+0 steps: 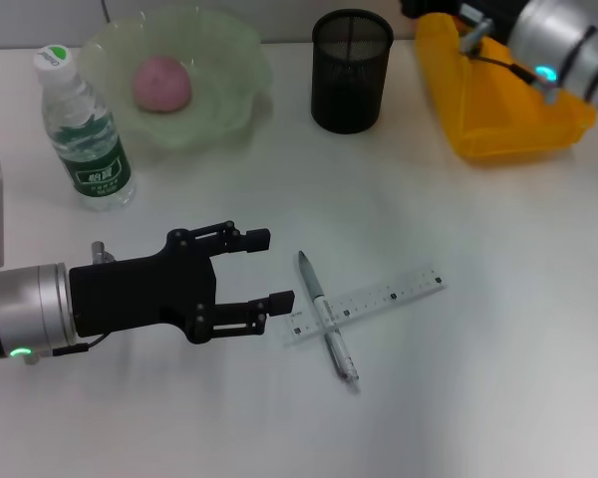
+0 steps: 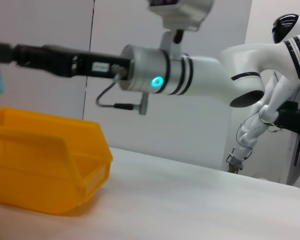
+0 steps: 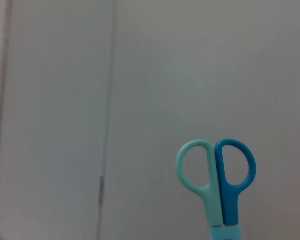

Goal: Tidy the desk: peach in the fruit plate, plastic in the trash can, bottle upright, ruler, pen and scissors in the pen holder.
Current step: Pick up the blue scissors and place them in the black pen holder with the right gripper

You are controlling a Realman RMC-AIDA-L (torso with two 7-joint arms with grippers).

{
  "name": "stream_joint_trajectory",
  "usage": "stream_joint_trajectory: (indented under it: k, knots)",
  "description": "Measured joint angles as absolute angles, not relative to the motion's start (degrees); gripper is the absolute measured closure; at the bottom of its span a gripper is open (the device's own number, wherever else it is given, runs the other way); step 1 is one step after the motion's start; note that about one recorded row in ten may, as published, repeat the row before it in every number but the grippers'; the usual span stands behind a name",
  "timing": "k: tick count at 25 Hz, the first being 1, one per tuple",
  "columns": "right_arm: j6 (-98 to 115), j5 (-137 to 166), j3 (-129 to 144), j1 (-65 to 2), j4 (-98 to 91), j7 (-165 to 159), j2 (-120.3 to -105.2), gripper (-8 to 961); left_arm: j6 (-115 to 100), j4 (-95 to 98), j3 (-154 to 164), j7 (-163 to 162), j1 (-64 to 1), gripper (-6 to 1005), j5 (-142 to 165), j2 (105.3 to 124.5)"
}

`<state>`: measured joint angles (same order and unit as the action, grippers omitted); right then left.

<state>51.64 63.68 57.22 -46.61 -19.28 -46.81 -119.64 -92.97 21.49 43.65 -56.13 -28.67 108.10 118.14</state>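
Note:
My left gripper (image 1: 273, 269) hovers open and empty over the table, just left of the silver pen (image 1: 327, 317). The pen lies across the clear ruler (image 1: 371, 301). The pink peach (image 1: 161, 83) rests in the green fruit plate (image 1: 234, 75). The bottle (image 1: 85, 134) stands upright at the left. The black mesh pen holder (image 1: 351, 70) stands at the back. My right arm (image 1: 563, 45) reaches above the orange trash can (image 1: 498, 95). Its gripper (image 2: 2, 52) is shut on the scissors (image 3: 217, 185), blue and teal handles up. Plastic is in view.
The orange bin (image 2: 45, 165) sits at the back right corner, right beside the pen holder's side of the table. White table surface (image 1: 458, 398) spreads in front of the pen and ruler.

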Motion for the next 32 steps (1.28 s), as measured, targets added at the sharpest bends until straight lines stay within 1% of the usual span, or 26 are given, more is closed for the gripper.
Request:
stream_joint_trajectory:
  k: [3, 4, 9, 32]
  knots:
    - [48.14, 63.63, 57.25, -49.05, -16.87, -46.59, -119.69, 758, -92.98, 21.56, 43.54, -56.45, -28.69, 215, 108.10, 118.16]
    - [45.72, 63.63, 57.29, -51.15, -14.89, -46.55, -119.76, 758, -93.01, 21.59, 43.46, -56.55, -28.74, 215, 108.10, 118.21]
    - [42.38, 63.60, 57.38, -53.84, -11.62, -46.59, -119.89, 759, -93.09, 21.62, 43.35, -57.01, -28.99, 215, 108.10, 118.27]
    - [38.88, 63.36, 57.39, -53.85, -11.00, -47.07, -119.88, 759, -94.65, 22.03, 43.32, -57.13, -28.65, 215, 108.10, 118.22]
